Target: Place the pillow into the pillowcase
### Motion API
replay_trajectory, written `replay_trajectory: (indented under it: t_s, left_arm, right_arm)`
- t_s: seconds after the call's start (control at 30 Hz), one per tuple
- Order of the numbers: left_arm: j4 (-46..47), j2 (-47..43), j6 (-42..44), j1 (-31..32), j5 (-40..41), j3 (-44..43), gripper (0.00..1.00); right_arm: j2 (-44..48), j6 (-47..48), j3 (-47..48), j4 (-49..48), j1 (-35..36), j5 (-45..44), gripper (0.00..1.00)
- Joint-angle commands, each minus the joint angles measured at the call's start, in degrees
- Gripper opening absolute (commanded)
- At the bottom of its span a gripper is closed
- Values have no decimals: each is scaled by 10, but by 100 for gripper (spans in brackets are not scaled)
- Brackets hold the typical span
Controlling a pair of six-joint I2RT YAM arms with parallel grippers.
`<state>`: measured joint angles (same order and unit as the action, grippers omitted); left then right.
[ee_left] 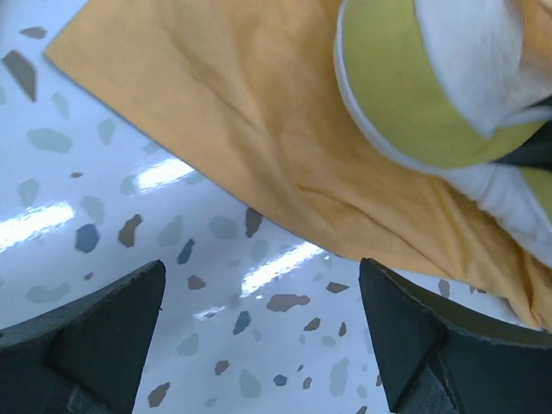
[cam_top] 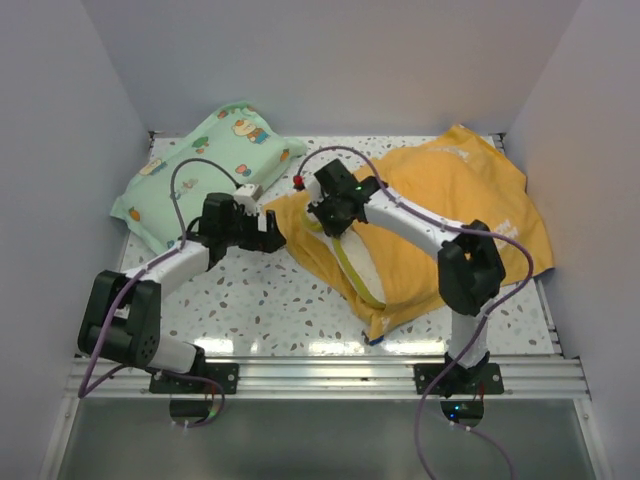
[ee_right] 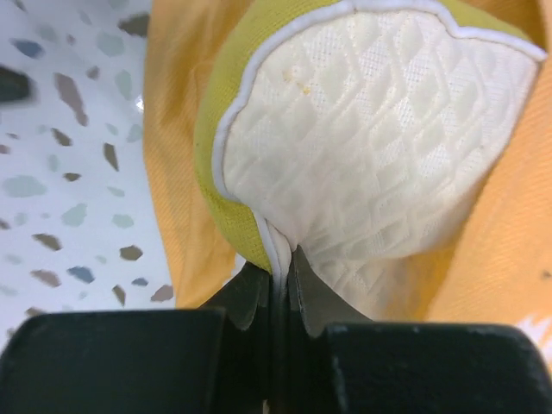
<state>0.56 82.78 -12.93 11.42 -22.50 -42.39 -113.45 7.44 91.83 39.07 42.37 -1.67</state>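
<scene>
Right fingers (ee_right: 246, 302) pinched on pillow (ee_right: 362, 147) edge; left fingers (ee_left: 95, 341) wide, just beside pillowcase (ee_left: 224, 112).

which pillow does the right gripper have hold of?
The cream quilted pillow with the yellow-green edge, pinched at its white piping, against the orange pillowcase. The mint-green cartoon pillow lies apart.

right gripper (ee_right: 280, 289) clamped on the white piped edge of the pillow (ee_right: 371, 147); quilted cream face toward camera, yellow-green band at left. orange pillowcase (ee_right: 177, 172) lies around it; speckled desk (ee_right: 60, 172) far left.
</scene>
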Motion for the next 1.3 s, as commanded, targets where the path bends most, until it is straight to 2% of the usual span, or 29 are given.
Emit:
replay_trajectory:
  t_s: [0.0, 0.07, 0.3, 0.4, 0.57, 0.67, 0.73, 0.87, 1.0, 1.07, 1.13, 1.23, 1.27]
  left_arm:
    - [87, -32, -1, 62, 22, 11, 96]
    - [109, -19, -19, 80, 29, 12, 95]
    - [230, 82, -94, 159, 22, -58, 93]
    - [248, 126, -113, 200, 48, -106, 94]
    - [236, 183, -92, 257, 104, -170, 96]
    - [215, 235, -123, 274, 155, -217, 97]
    - [206, 283, -126, 285, 220, -240, 97]
    - [257, 340, -110, 310, 249, -272, 97]
    - [245, 398, -116, 330, 279, -317, 98]
    - [227, 413, -140, 327, 276, -330, 97]
    - [229, 403, -147, 321, 259, -316, 95]
    - [243, 335, -127, 292, 214, -233, 96]
    - [236, 292, -123, 278, 173, -218, 98]
  right_arm:
    - [145, -21, -1, -48, -64, 91, 0]
    - [170, -29, 6, -51, -92, 148, 0]
    - [213, -70, -13, -57, -126, 198, 0]
    - [210, -116, -3, -60, -151, 232, 0]
    - [211, -183, 7, -84, -192, 289, 0]
    - [212, -210, 8, -98, -201, 315, 0]
    - [214, -238, 2, -121, -210, 345, 0]
    - [216, -315, -18, -157, -223, 378, 0]
    - [221, -383, -30, -212, -231, 385, 0]
    - [221, -412, -26, -226, -237, 383, 0]
    - [223, -402, -16, -217, -243, 370, 0]
    - [226, -395, -15, -209, -265, 359, 0]
    - [226, -400, -18, -211, -272, 372, 0]
